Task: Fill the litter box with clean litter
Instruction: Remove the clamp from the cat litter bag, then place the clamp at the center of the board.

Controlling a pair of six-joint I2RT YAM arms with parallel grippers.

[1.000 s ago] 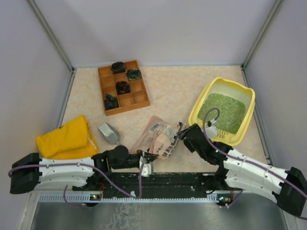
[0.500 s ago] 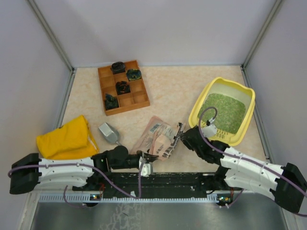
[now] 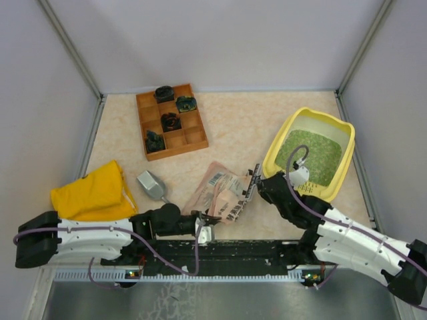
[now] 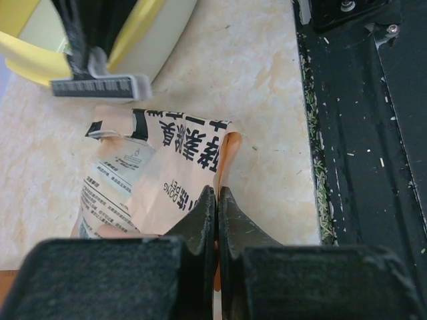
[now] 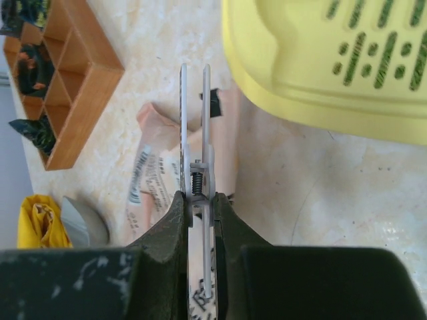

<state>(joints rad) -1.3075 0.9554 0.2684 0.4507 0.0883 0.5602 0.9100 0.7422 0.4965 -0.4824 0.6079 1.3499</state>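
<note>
**Top external view.** The left gripper (image 3: 212,217), jaws closed, pinches the near edge of a pink printed pouch (image 3: 220,190) held up off the table at near centre. The right gripper (image 3: 254,185), jaws narrow, clasps a slim sealing clip (image 3: 256,171) at the pouch's right edge. The litter box (image 3: 345,165) is a yellow plastic tray with rounded corners and a raised rim. It sits at right, set diagonally, with its near-left corner close to the right gripper. The clean litter (image 3: 312,153), a grainy green mass, covers most of its floor. Open beige marbled table (image 3: 240,120) lies between the box and a brown wooden compartment tray (image 3: 195,137) at far left. A yellow cloth bag (image 3: 90,193) and a grey scoop (image 3: 151,185) lie at near left.

**Left wrist view.** The left gripper's dark fingers (image 4: 200,220) meet on the pouch's folded pink edge. The clip shows as a grey ribbed bar beyond the pouch's far edge, in front of the box's yellow rim. Whether it touches the pouch cannot be told. A black base rail (image 4: 373,133) bounds the right side, with stray green granules along its edge.

**Right wrist view.** The right gripper's fingers (image 5: 167,227) press both sides of the clip, which has two thin parallel grey blades with a coil spring between them. The blades point at the pouch's top edge. At upper right is a slotted yellow surface of the litter box, with green showing through the oval slots.
</note>
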